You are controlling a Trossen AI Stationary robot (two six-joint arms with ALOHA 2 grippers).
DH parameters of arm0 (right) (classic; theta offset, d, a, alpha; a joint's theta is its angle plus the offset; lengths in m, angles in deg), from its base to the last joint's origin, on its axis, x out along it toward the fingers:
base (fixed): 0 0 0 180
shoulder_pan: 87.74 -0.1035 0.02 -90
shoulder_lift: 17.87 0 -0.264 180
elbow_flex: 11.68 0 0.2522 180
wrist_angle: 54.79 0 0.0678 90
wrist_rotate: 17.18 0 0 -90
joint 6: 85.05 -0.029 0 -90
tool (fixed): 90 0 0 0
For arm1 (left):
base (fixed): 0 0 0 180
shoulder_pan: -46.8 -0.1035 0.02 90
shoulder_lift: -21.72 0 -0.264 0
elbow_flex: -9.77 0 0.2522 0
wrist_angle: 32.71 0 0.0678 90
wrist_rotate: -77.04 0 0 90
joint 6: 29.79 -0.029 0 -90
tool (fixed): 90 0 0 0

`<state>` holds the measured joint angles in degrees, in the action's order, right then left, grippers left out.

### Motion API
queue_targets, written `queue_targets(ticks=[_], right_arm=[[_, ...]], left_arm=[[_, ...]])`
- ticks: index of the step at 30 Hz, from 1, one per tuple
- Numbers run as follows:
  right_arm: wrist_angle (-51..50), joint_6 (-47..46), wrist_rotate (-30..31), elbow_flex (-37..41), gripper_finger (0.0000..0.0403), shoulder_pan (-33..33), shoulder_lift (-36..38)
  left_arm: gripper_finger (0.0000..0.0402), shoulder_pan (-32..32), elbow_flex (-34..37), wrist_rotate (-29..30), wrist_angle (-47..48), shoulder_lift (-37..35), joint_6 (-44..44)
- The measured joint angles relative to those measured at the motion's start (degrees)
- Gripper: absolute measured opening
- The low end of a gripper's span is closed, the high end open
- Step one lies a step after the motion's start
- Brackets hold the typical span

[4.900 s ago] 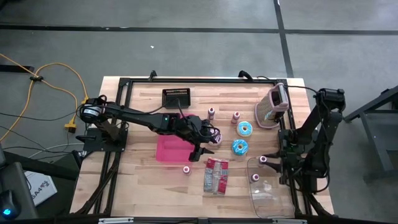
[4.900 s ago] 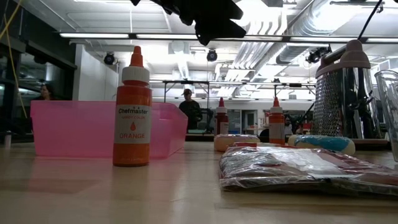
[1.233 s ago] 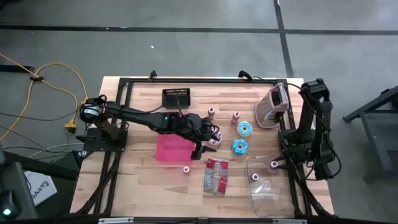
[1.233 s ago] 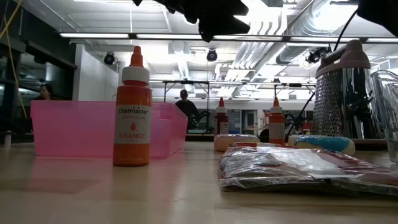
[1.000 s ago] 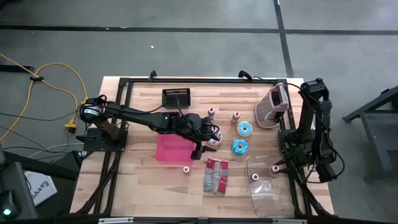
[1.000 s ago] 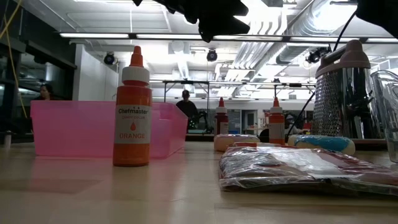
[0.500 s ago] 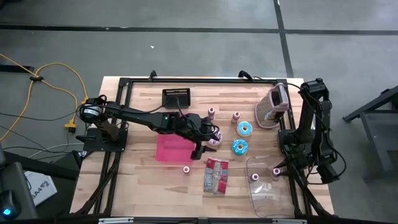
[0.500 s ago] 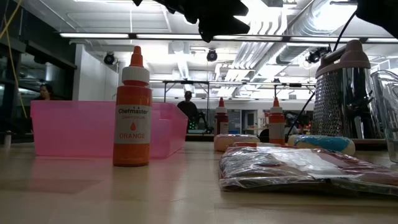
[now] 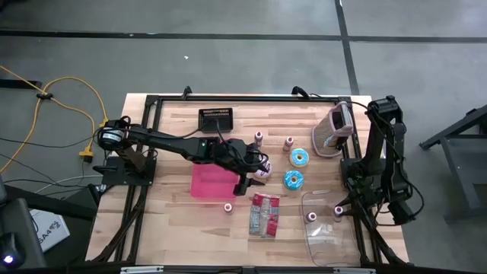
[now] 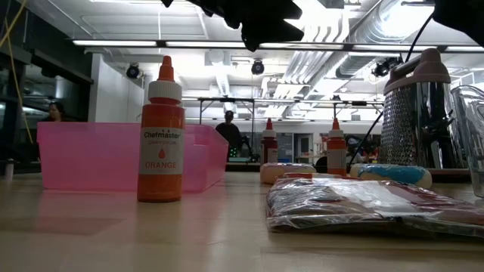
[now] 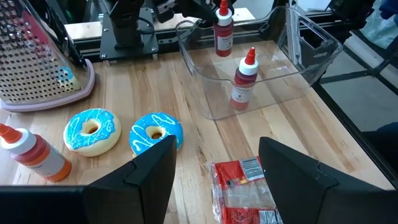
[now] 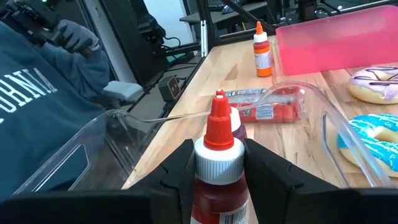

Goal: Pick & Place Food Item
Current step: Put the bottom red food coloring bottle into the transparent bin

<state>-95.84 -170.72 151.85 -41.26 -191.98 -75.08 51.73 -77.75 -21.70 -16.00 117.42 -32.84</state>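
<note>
Two blue-iced donuts (image 9: 299, 157) (image 9: 293, 180) and a pink-iced donut (image 9: 261, 169) lie flat mid-table. My left gripper (image 9: 243, 184) hovers open above the table beside the pink bin (image 9: 209, 183); in its wrist view the fingers (image 11: 214, 168) hold nothing, with the blue donuts (image 11: 155, 132) ahead. My right gripper (image 12: 219, 171) is shut on a red-capped sauce bottle (image 9: 337, 209) over the clear bin (image 9: 329, 242). A second red bottle (image 11: 242, 78) stands inside that bin. My right gripper pinches the red-capped bottle between its two fingers at the white collar and shoulder (image 12: 204, 167), just under the cap. The fingers come about level from the table's right side. The bottle stays upright; whether its base rests on the bin floor I cannot tell.
A red snack packet (image 9: 263, 215) lies near the front. Orange bottles (image 9: 227, 207) (image 9: 258, 138) (image 9: 288, 142) stand around the donuts. A metal grater (image 9: 335, 129) and a black block (image 9: 215, 119) sit at the back. A person in a dark sweater (image 12: 43, 118) stands beside the table.
My right gripper, with the red-capped bottle, has eased a little toward the table's near edge over the clear bin. The bottle stays upright in the hold.
</note>
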Motion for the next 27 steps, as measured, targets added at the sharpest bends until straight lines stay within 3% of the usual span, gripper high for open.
queue_targets(ticks=[19, 27], right_arm=[[0.46, 1.70, -1.03, 0.00, 0.0111, 0.02, -0.46], [-2.76, 1.92, 1.35, 0.00, 0.0111, 2.06, -1.94]], left_arm=[[0.0221, 0.00, 0.00, 0.00, 0.00, 0.00, 0.02], [0.0221, 0.00, 0.00, 0.00, 0.00, 0.00, 0.02]])
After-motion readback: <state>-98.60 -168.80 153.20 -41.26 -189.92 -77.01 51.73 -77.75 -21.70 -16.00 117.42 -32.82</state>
